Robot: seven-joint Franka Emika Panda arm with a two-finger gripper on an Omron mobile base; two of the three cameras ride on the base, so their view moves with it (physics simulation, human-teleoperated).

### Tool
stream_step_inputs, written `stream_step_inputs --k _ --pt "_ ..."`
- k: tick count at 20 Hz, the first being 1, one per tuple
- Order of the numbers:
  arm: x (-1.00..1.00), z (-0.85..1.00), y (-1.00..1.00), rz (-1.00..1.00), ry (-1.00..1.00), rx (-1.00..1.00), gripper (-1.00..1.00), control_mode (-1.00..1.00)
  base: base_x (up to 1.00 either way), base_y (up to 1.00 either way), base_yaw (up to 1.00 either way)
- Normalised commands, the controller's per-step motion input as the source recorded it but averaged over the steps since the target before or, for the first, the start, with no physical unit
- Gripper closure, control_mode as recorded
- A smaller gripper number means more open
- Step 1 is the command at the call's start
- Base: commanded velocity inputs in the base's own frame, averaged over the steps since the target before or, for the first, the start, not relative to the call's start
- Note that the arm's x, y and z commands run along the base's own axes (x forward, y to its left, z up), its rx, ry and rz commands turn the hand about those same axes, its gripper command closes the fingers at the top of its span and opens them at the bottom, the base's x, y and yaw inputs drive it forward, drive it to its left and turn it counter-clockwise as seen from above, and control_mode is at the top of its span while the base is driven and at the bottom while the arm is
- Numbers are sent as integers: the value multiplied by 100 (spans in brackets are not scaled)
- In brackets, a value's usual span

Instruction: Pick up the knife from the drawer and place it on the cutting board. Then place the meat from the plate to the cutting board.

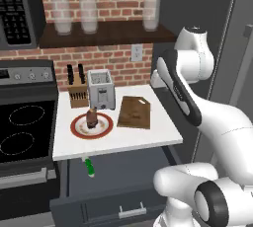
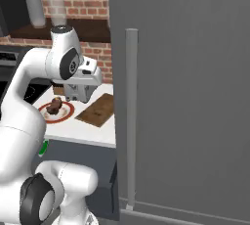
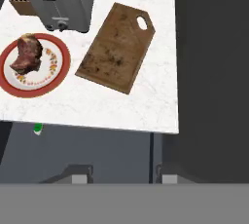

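Gripper (image 3: pixel 116 178) held high above the counter's near edge, fingertips spread, nothing between them. Best lowered left into the open drawer (image 1: pixel 123 181), jaws set across the knife (image 1: pixel 89 167) handle. Bright green handle poking from under the counter lip, blade hidden. Cutting board (image 3: pixel 115 47) bare; meat (image 3: pixel 26 53) on the plate (image 3: pixel 58 69).

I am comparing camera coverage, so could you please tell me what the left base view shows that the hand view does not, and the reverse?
The left base view alone shows the stove top, the shelf of glasses, the dark-handled knives in the knife block, and the drawer front with its bar handle. The hand view alone shows the cutting board from straight above, its corner notch clear. Both share the plate with the meat, the toaster, and the knife with its green handle in the open drawer.
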Motion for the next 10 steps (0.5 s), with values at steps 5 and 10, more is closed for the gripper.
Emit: stream_step_inputs --k 5,10 --pt "-8 0 1 0 0 0 -100 100 -28 12 0" --pt "0 0 0 0 0 0 -100 100 -55 51 -28"
